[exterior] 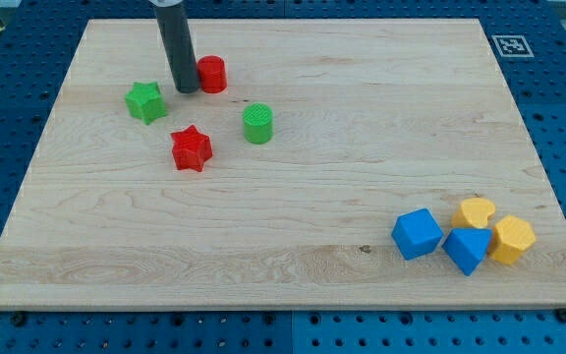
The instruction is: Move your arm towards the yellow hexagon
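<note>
My tip (186, 90) sits at the view's top left, touching the red cylinder (211, 75); no fingers, just a bare rod; yellow hexagon (512, 239) far off at bottom right beside the blue block (467, 249); sweep diagonally, passing between red star (192, 148) and green cylinder (257, 124).

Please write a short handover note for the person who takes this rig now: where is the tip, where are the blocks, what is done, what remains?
My tip rests on the board at the view's upper left, right beside the red cylinder, with the green star on its other side.
The yellow hexagon sits at the view's lower right, next to the yellow heart and a blue block.
Done: nothing visible; the tip is far from the hexagon.
Left: travel across the board to the hexagon.
</note>
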{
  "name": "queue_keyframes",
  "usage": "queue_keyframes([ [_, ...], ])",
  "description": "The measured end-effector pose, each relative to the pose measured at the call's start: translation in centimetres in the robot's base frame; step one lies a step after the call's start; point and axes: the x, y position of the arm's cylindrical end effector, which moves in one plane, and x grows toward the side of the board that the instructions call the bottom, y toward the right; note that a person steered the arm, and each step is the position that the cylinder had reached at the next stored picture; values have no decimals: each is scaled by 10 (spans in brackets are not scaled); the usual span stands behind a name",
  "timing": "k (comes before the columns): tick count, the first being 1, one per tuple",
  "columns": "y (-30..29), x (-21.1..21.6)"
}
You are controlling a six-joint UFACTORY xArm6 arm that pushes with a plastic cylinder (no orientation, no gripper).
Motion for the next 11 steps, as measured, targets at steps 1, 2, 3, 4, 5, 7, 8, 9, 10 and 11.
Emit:
queue_keyframes([
  [1,0,4],
  [2,-12,-5],
  [3,-53,-44],
  [4,-11,-117],
  [5,72,-133],
  [7,192,-59],
  [8,254,-2],
  [9,310,59],
  [10,361,127],
  [11,398,197],
])
